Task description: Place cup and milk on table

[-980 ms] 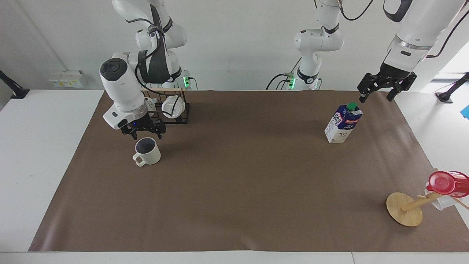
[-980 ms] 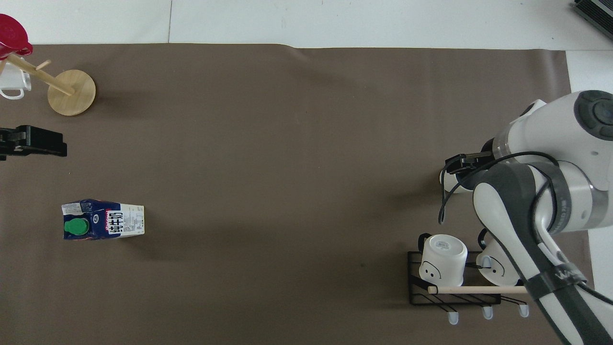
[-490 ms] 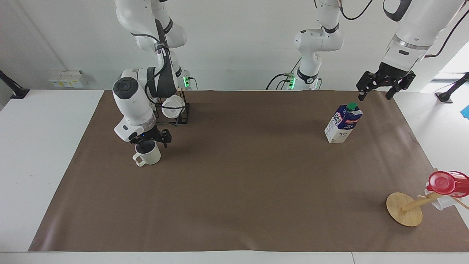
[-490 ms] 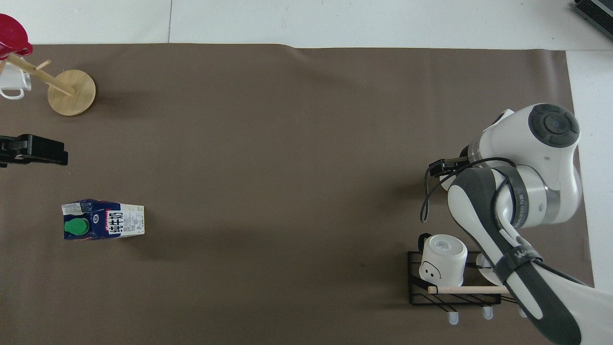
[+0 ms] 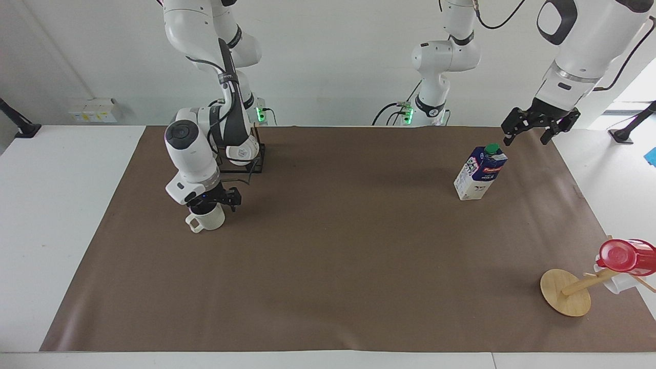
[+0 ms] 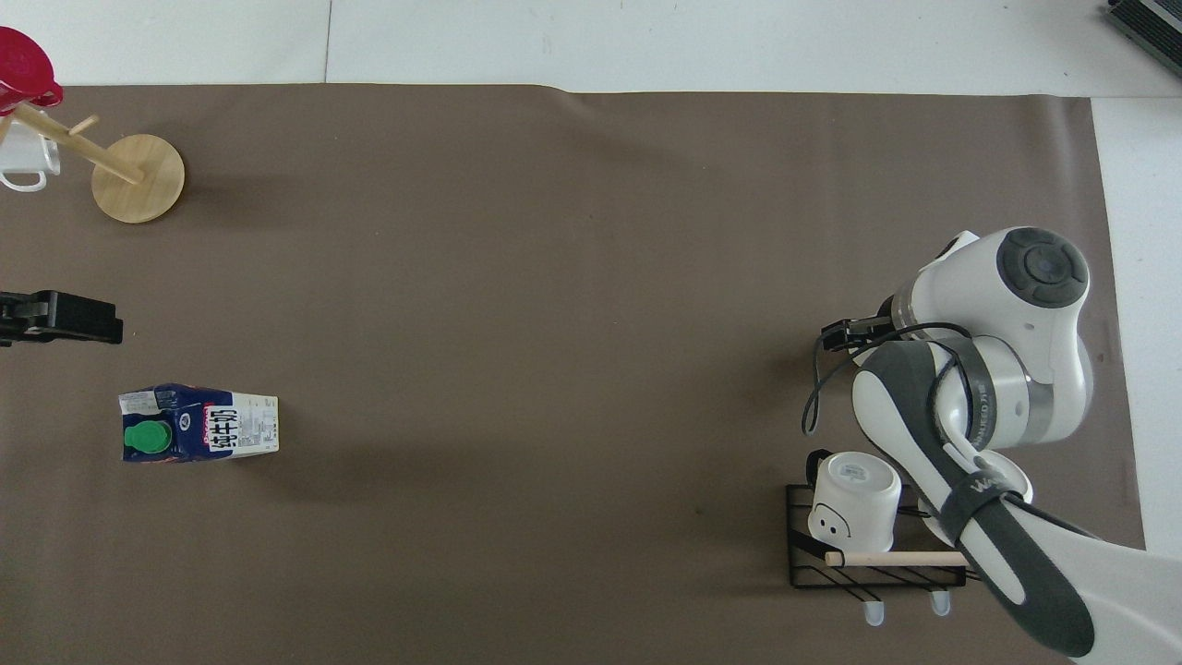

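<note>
I have the right hand (image 5: 212, 201) down on the cream-white ceramic mug with the squarish loop handle (image 5: 206, 219), its fingers spread at the rim, not pinching. The mug stands on the brown-paper-covered tabletop (image 5: 328, 266), farther from the robots than the black wire rack (image 5: 256, 159). The tall white and dark-blue milk carton with the green cap (image 5: 479, 171) stands upright toward the left arm's end, the left hand (image 5: 538, 125) spread above it. I judge the next move is closing the right fingers on the mug to grip it.

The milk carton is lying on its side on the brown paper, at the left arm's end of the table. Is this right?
Not quite. The facing view shows the milk carton standing upright, its green cap on top. The rest holds: it is on the brown paper, at the left arm's end of the table.
</note>
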